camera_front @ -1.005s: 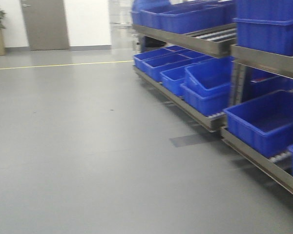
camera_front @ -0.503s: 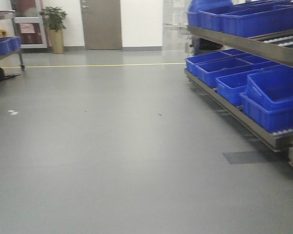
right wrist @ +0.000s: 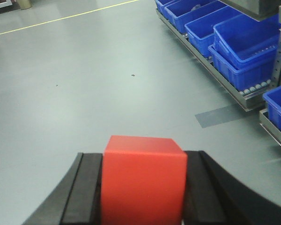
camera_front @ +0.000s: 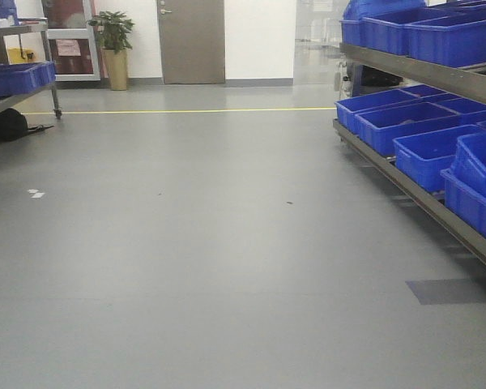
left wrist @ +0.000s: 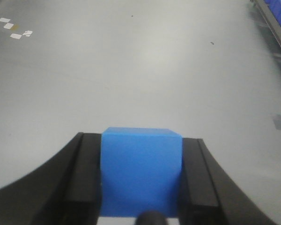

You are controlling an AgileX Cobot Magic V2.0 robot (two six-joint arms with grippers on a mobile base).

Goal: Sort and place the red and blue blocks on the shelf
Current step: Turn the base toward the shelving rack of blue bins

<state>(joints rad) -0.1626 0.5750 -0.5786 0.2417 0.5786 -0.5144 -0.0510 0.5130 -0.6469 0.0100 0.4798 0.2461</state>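
since half a second ago our front view has swung left: the shelf point(camera_front: 421, 73) has slid toward the right edge, and a cart point(camera_front: 32, 29) and a plant point(camera_front: 113, 32) have come further in at far left.

we judge this the carrying step: we are out on bare floor point(camera_front: 227, 243) with both blocks in hand and neither placed. the left gripper point(left wrist: 140, 140) is clenched on the blue block point(left wrist: 141, 173), its pads flat on two opposite sides. the right gripper point(right wrist: 143, 157) is clamped the same way on the red block point(right wrist: 143, 183). next, we think, the base must keep turning left, toward the shelves on that side, before either arm can reach a level.

the cart bins point(camera_front: 20, 77) hide their contents from us. the shelf bins point(camera_front: 425, 150) on the lower level look empty where we see in, though one shows a dark something too small to name. at far right a tilted bin point(camera_front: 482, 158) sits in another. the top-level bins hide their insides.
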